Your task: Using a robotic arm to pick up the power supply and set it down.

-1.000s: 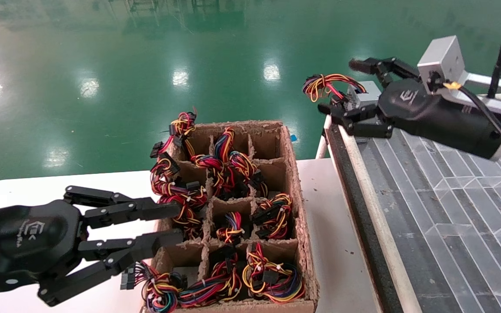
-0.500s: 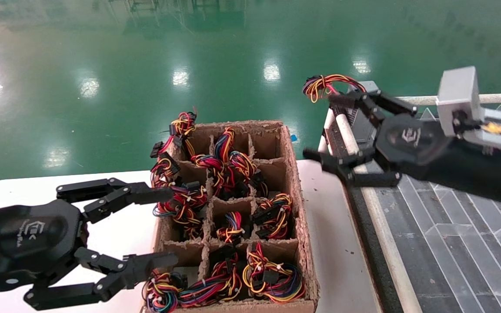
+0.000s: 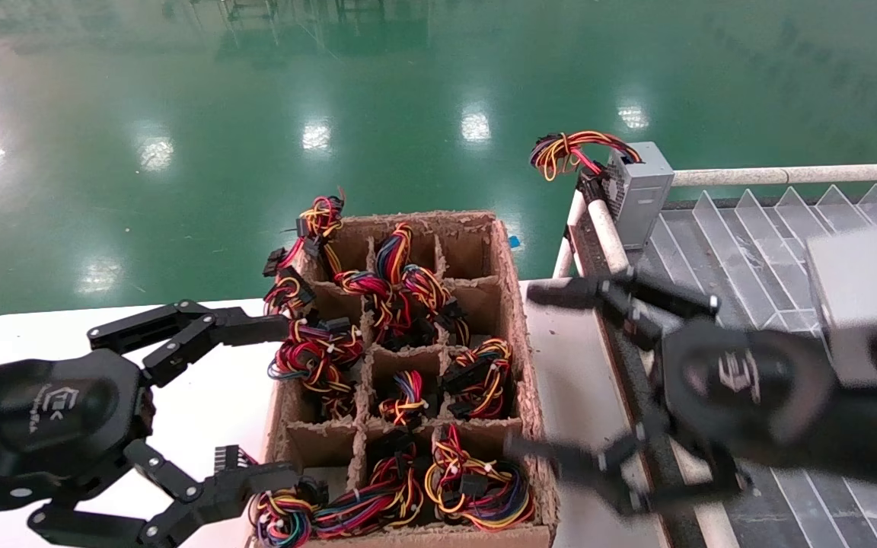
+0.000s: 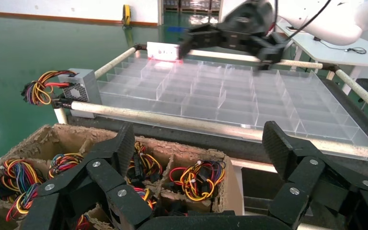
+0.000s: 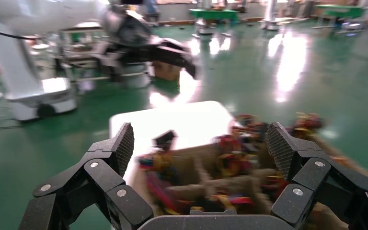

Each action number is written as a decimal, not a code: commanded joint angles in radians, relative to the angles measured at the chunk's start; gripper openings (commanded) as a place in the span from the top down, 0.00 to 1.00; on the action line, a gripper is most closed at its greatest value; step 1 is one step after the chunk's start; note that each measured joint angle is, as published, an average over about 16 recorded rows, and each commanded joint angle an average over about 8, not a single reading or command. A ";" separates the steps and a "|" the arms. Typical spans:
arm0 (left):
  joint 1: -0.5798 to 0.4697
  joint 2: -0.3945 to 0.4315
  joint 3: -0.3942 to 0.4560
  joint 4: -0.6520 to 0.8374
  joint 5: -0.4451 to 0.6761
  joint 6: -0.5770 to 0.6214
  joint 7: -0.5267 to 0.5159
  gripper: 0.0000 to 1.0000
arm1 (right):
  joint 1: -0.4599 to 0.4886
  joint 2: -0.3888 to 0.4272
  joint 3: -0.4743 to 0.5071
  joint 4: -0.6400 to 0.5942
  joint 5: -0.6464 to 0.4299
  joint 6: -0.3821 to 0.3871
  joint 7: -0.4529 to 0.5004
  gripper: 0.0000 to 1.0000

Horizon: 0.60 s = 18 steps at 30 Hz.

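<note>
The power supply is a small grey box with a vent grille. It stands alone on the far left corner of the clear divider tray, and its red and yellow wires hang over the rail. The left wrist view also shows this power supply. My right gripper is open and empty, well short of it, over the right edge of the cardboard box. My left gripper is open wide at the box's left side, holding nothing.
The cardboard box has a grid of compartments filled with several coloured wire bundles. It sits on a white table. A metal rail and a black frame border the tray. Green floor lies beyond.
My right gripper moved away from the power supply, which now stands on the tray corner, and drew back towards me over the box edge. My left gripper opened wider.
</note>
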 commanded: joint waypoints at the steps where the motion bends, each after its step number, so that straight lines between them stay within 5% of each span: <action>1: 0.000 0.000 0.000 0.000 0.000 0.000 0.000 0.00 | -0.022 0.014 0.002 0.033 0.021 -0.015 0.023 0.00; 18: 0.000 0.000 0.000 0.000 0.000 0.000 0.000 0.00 | -0.050 0.030 0.005 0.073 0.047 -0.034 0.045 0.00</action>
